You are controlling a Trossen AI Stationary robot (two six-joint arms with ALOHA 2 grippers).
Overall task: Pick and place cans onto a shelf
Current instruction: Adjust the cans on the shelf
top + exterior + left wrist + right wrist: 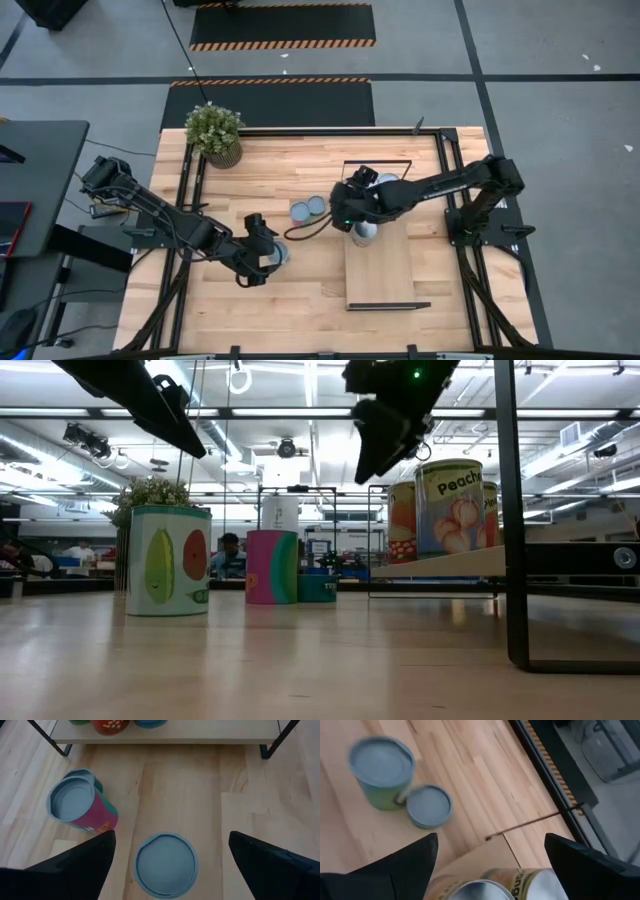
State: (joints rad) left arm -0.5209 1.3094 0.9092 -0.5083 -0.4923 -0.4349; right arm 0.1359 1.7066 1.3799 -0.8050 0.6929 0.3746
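The long light-wood shelf with thin black metal frame (pixel 385 270) is taken as landmark. The right gripper (pixel 352 205) is held above the shelf's far end, fingers spread apart, nothing clamped; a silver-topped can w/ peach label (pixel 492 887) sits directly below it on the board. More cans (pixel 402 520) are seen beside that one on the shelf. Just off the shelf's left edge, on the tabletop, a pink-sided can (pixel 80 807) & a smaller teal tin (pixel 318 587) stand touching. Further left of the shelf, the left gripper (pixel 262 250) hangs over a silver-lidded can w/ white & green sides (pixel 166 865), fingers wide apart, can not gripped. A potted plant (pixel 215 133) stands well apart, toward the far left corner.
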